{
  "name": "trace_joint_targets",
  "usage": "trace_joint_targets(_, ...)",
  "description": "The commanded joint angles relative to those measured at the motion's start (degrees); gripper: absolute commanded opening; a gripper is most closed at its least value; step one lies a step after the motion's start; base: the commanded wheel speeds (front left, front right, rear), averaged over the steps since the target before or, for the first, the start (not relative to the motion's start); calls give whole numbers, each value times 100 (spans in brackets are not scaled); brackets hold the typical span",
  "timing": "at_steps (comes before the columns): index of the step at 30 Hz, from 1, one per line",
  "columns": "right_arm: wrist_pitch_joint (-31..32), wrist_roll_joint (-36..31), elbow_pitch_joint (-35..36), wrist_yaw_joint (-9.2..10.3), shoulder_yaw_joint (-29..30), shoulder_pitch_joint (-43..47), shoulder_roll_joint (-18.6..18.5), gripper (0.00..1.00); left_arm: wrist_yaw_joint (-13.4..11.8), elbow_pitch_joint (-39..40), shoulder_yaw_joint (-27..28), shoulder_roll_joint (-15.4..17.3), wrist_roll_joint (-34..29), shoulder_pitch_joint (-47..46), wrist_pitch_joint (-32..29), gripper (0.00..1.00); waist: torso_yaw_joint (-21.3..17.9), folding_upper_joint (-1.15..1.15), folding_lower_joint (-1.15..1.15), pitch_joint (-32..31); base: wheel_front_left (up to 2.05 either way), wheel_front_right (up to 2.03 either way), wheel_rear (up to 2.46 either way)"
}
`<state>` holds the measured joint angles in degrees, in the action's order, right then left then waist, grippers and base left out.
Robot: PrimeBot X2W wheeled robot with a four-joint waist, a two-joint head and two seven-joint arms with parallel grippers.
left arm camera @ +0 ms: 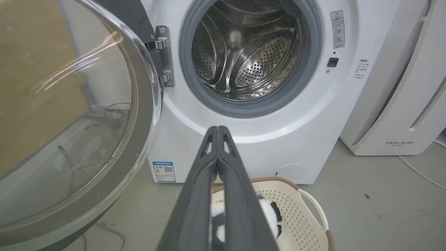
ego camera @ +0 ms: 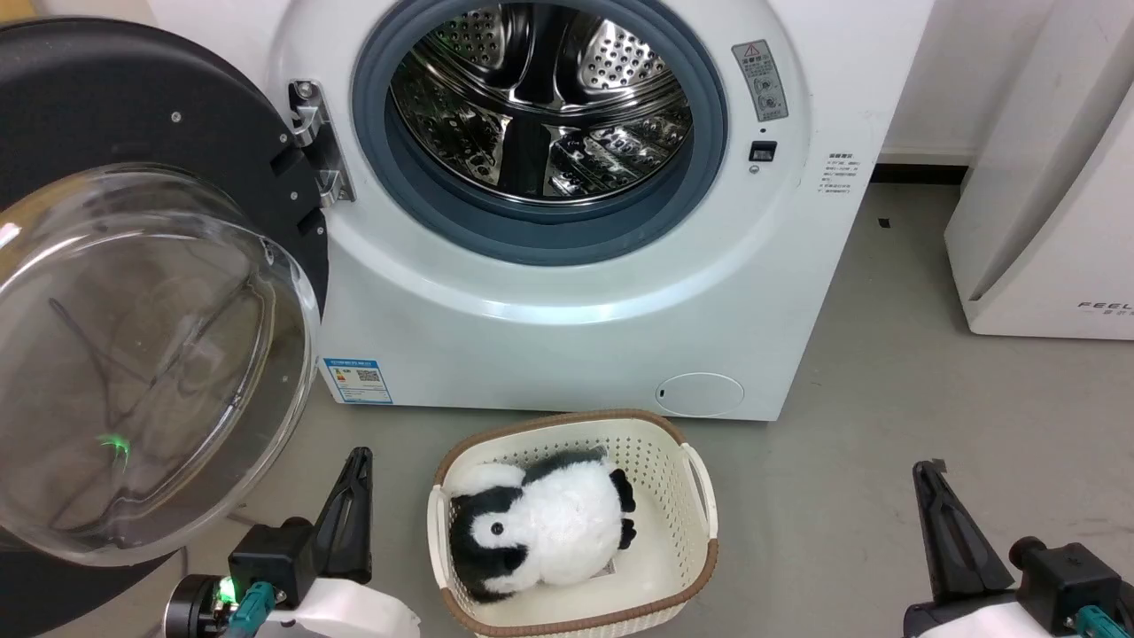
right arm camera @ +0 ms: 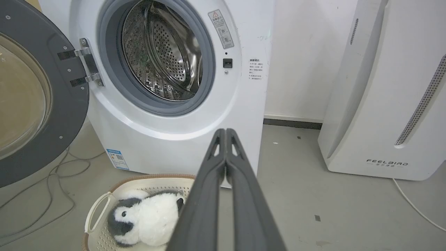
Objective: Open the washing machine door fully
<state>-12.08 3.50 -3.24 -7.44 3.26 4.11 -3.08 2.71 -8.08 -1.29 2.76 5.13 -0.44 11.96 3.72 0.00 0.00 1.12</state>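
Floor (ego camera: 886, 425): smooth grey concrete with a few small dark specks. The wall (right arm camera: 299, 62) behind is white with a dark skirting strip.

The washing machine (ego camera: 567, 310) stands on the floor. Its grey-blue rubber ring (ego camera: 549, 235) and perforated steel drum (ego camera: 540, 97) are exposed, and a blue label sticker (ego camera: 357, 380) sits at the lower left of its front.

The washing machine door (ego camera: 151, 354) hangs from the metal hinge (ego camera: 314, 142) on the robot's left of the opening. It is swung wide, with the glass bowl facing the camera.

A white FEELBIRD appliance (ego camera: 1045, 195) stands to the right, apart from the machine, and a white cord (right arm camera: 416, 207) trails from it across the floor.

A cream perforated basket (ego camera: 664, 470) sits just before the machine and holds a plush penguin (ego camera: 549, 532).

Left gripper (ego camera: 359, 456): fingers pressed together, empty, low beside the basket. Right gripper (ego camera: 926, 470): likewise clenched and empty, over bare floor.
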Motion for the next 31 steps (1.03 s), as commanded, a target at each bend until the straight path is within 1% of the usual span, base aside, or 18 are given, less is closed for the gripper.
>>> trace_joint_targets(1, 37, -49, 29, -1, -15, -74, 4, 0, -28, 36, 11, 2, -50, 8, -33, 0, -3, 0, 0, -1, 0, 0, 0)
trace_joint_targets(31, 389, -140, 118, -2, -108, -175, 9, 0, -101, 269, 47, 5, -189, 19, -383, 0, -114, 0, 0, -34, 0, 0, 0)
